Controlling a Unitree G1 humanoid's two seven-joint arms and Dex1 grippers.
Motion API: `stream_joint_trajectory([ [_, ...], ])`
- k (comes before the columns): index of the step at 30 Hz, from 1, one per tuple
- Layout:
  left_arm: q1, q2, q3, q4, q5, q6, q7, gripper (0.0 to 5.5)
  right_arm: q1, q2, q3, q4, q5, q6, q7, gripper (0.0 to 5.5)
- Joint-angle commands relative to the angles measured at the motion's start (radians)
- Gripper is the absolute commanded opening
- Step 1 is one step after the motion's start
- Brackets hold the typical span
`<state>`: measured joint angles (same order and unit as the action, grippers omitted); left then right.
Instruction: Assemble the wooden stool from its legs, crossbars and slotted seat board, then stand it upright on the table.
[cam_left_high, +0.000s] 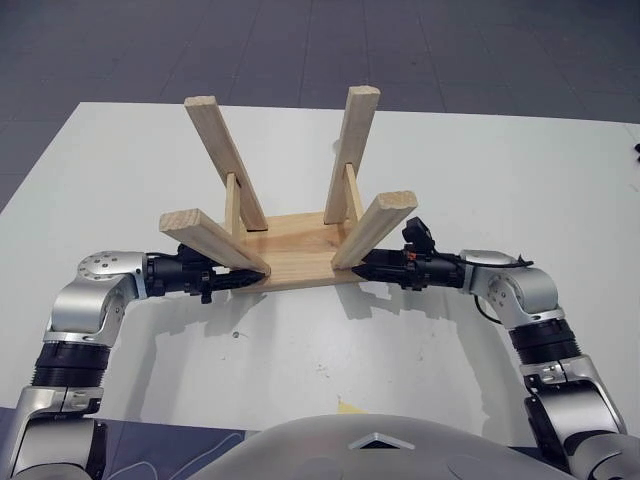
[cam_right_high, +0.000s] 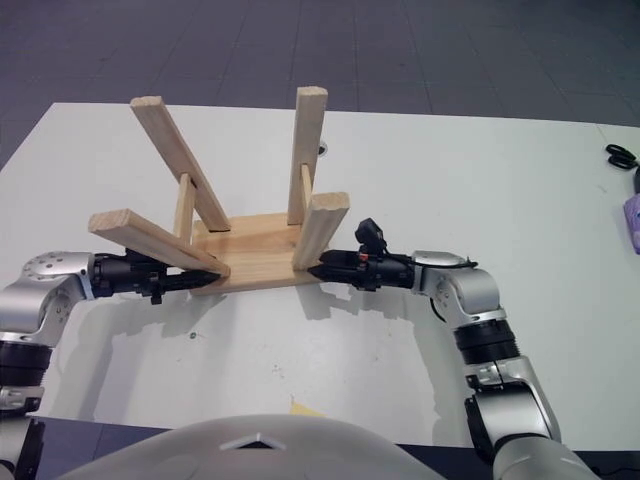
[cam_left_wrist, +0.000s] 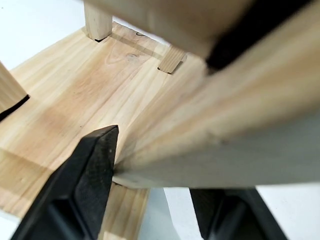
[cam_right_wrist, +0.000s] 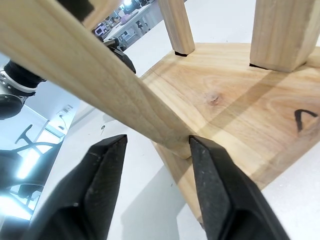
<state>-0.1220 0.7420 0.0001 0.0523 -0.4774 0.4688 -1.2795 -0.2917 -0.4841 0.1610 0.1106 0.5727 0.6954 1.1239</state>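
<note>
Left eye view, left gripper (cam_left_high: 247, 280): seen low at the near-left corner of the stool (cam_left_high: 290, 190), closing around the base of the near-left leg (cam_left_high: 210, 238). In the left wrist view one black finger (cam_left_wrist: 90, 175) is pressed against that leg's side, and the other stands apart from it.
Near-left leg: set into the seat board (cam_left_high: 295, 250) and leaned outward to the left.
Far-left leg (cam_left_high: 225, 160): planted at the board's far-left corner and tilted up and leftward. A thin bar (cam_left_high: 233, 205) is stood just beside it.
Seat board: laid flat on the table (cam_left_high: 480, 170) near its middle, with all four legs pointed upward.
Far-right leg (cam_left_high: 352, 150): held nearly upright, with a second thin bar (cam_left_high: 352, 190) against it.
Near-right leg (cam_left_high: 378, 228): slanted outward to the right.
Right gripper (cam_left_high: 362, 268): placed at the base of the near-right leg, fingers parted to either side. In the right wrist view one finger (cam_right_wrist: 220, 185) is touching the leg, a gap is left at the other, and nothing is clamped.
</note>
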Motion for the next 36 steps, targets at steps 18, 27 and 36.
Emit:
stream_joint_trajectory([
  [18, -0.148, -0.071, 0.104, -0.102, -0.296, 0.417, 0.119, 1.51, 0.008, 0.021, -0.186, -0.232, 0.210, 0.190, -0.054, 0.00],
  [27, -0.348, -0.123, 0.150, 0.058, -0.418, 0.727, 0.274, 1.04, -0.016, 0.116, -0.475, -0.345, 0.654, 0.372, -0.393, 0.40],
  [36, -0.449, -0.166, 0.211, 0.297, -0.390, 0.815, 0.407, 1.90, -0.041, 0.141, -0.519, -0.334, 0.792, 0.301, -0.597, 1.90],
])
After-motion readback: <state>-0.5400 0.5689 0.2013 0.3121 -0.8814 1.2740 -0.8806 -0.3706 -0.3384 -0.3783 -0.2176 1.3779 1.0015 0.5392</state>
